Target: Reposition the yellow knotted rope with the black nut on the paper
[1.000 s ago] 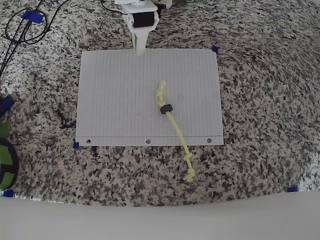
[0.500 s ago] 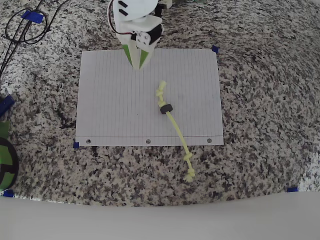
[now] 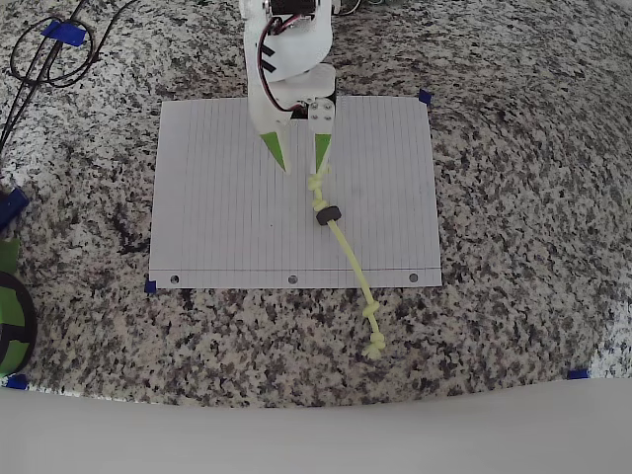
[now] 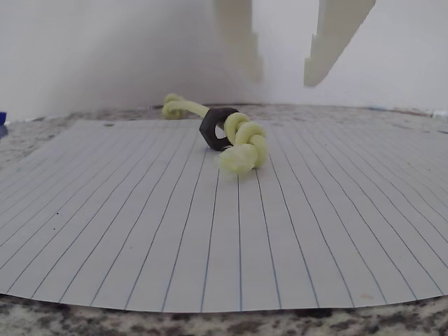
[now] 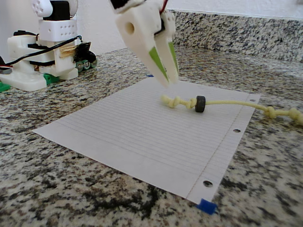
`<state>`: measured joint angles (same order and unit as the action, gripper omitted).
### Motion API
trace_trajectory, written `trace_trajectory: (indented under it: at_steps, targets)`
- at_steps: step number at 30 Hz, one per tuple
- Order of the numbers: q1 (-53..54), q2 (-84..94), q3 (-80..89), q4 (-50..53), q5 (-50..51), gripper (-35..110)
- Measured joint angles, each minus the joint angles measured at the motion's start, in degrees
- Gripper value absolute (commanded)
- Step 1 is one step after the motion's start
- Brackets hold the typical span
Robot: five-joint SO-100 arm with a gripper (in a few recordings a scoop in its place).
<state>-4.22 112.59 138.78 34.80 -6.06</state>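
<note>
Where speckled grey granite forms the surface, backed by a white wall in the fixed view, one paper lies flat, with blue tape at two corners. One yellow knotted rope runs from the sheet's middle toward 5 o'clock, past the punched edge onto stone; one black nut sits on it near its upper knot. One pincer hangs released at 12 o'clock of that knot, fingers apart.
</note>
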Motion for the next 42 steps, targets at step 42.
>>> trace_trajectory:
  at_steps: [42]
  targets:
    - [-2.81, -6.50, -3.16, -1.58, 2.02, 34]
